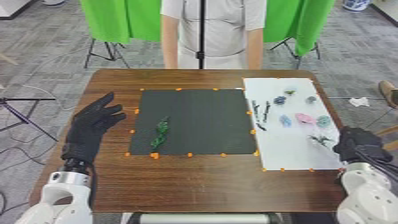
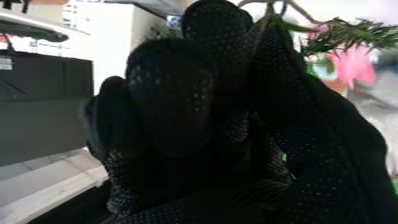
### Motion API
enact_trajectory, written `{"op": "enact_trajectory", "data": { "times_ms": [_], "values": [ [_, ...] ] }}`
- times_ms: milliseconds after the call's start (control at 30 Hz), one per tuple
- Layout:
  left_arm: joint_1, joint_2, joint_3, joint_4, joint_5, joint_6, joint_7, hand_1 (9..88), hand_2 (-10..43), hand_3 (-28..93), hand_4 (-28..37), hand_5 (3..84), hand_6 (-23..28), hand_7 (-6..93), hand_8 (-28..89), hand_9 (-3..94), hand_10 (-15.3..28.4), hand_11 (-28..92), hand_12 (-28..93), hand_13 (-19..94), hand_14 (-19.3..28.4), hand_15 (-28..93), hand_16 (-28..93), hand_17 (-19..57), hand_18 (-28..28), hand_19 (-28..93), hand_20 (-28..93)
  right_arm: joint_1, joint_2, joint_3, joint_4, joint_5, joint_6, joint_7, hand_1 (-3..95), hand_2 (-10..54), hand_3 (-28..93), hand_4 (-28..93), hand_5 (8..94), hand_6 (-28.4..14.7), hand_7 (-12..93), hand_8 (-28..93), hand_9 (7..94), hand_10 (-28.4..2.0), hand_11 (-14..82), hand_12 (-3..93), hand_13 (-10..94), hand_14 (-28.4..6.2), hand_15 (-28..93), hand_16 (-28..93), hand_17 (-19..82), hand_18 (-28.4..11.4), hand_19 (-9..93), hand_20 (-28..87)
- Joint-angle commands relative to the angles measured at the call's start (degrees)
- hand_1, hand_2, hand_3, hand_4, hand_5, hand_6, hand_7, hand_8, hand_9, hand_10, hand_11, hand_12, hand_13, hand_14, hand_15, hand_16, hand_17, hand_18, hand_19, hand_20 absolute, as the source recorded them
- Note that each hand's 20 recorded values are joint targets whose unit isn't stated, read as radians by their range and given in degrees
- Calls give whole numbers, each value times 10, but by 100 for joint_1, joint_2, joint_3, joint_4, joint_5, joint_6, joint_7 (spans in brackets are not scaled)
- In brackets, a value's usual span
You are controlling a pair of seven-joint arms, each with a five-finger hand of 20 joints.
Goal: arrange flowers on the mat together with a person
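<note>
Right robot hand (image 1: 359, 142) curled, leafy sprig (image 2: 351, 36) pinched at its fingertips, left robot hand (image 1: 92, 120) empty, spread

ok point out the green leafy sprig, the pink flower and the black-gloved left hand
Green leafy sprig (image 1: 162, 132): head view, on its leaves
Pink flower (image 1: 305, 118): head view, on its middle
Black-gloved left hand (image 1: 90, 121): head view, on the palm

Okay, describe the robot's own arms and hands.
The left arm and right arm are white, with smooth, rounded casings. The left hand and right hand wear black fabric gloves; up close, the right glove shows a mesh texture dotted with small holes. Dark cables run by both wrists.
</note>
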Motion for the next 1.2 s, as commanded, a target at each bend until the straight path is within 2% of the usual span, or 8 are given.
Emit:
{"op": "enact_trajectory", "data": {
  "times_ms": [33, 200, 300, 467, 600, 833, 933, 1200],
  "values": [
    [239, -80, -125, -49, -17, 22, 0, 267, 76, 768, -245, 417, 91, 118, -83, 403, 200, 282, 95, 307, 280, 555, -95, -56, 270, 566, 220, 711, -57, -457, -790, -270, 564, -186, 582, -77, 639, -282, 858, -11, 136, 50, 936, -97, 311, 189, 900, -43, 558, 222, 639, -119, 932, 144],
    [277, -84, -177, -83, -23, 62, 28, 267, 76, 767, -245, 418, 92, 117, -82, 403, 200, 282, 95, 307, 280, 555, -95, -55, 270, 565, 220, 2072, -812, -1589, -813, -95, 587, -303, 582, -86, 651, -280, 863, -16, 136, 57, 937, -100, 318, 190, 903, -47, 564, 228, 640, -124, 932, 164],
    [258, -107, -185, -91, 16, 8, -81, 266, 77, 767, -245, 418, 92, 118, -82, 403, 199, 281, 95, 306, 281, 555, -96, -55, 270, 565, 220, 2731, -1322, -2216, -663, 54, 419, -417, 580, -88, 656, -276, 862, -18, 137, 62, 937, -101, 320, 191, 901, -49, 567, 230, 638, -126, 932, 173],
    [220, -73, -135, -97, -16, 50, -66, 266, 76, 768, -244, 419, 92, 118, -82, 403, 200, 282, 95, 306, 280, 555, -95, -55, 270, 565, 220, 3627, -1796, -3350, -238, 217, 99, -619, 578, -90, 660, -270, 862, -21, 137, 66, 937, -101, 320, 194, 894, -51, 578, 232, 632, -132, 932, 197],
    [118, -108, -112, -82, 26, 21, -145, 266, 77, 767, -245, 420, 93, 120, -83, 403, 200, 281, 95, 306, 280, 554, -96, -55, 270, 565, 220, 4181, -2037, -4119, 242, 184, -45, -669, 576, -91, 658, -265, 861, -21, 137, 66, 937, -101, 322, 196, 891, -53, 584, 231, 630, -134, 932, 206],
    [11, -181, -61, -63, 112, -90, -306, 266, 78, 766, -245, 421, 94, 119, -83, 403, 200, 282, 95, 307, 280, 556, -95, -55, 270, 566, 221, 4519, -2413, -4746, 966, -69, 43, -526, 576, -91, 649, -258, 860, -21, 141, 64, 937, -95, 331, 197, 911, -35, 568, 214, 666, -100, 932, 143],
    [-60, -246, -48, -42, 150, -165, -448, 267, 78, 766, -245, 421, 94, 119, -83, 403, 200, 281, 95, 307, 280, 556, -95, -55, 270, 565, 220, 4606, -2553, -4930, 1273, -273, 141, -375, 576, -93, 649, -258, 861, -23, 141, 63, 937, -94, 335, 197, 912, -35, 567, 216, 669, -98, 932, 138],
    [-279, -292, 26, 35, 192, -300, -554, 266, 78, 766, -244, 422, 95, 118, -82, 403, 200, 283, 95, 307, 281, 556, -95, -55, 270, 566, 220, 4650, -2815, -5199, 1800, -625, 106, -255, 564, -95, 644, -247, 871, -23, 150, 68, 937, -97, 356, 188, 915, -43, 571, 224, 665, -115, 932, 175]
  ]
}}
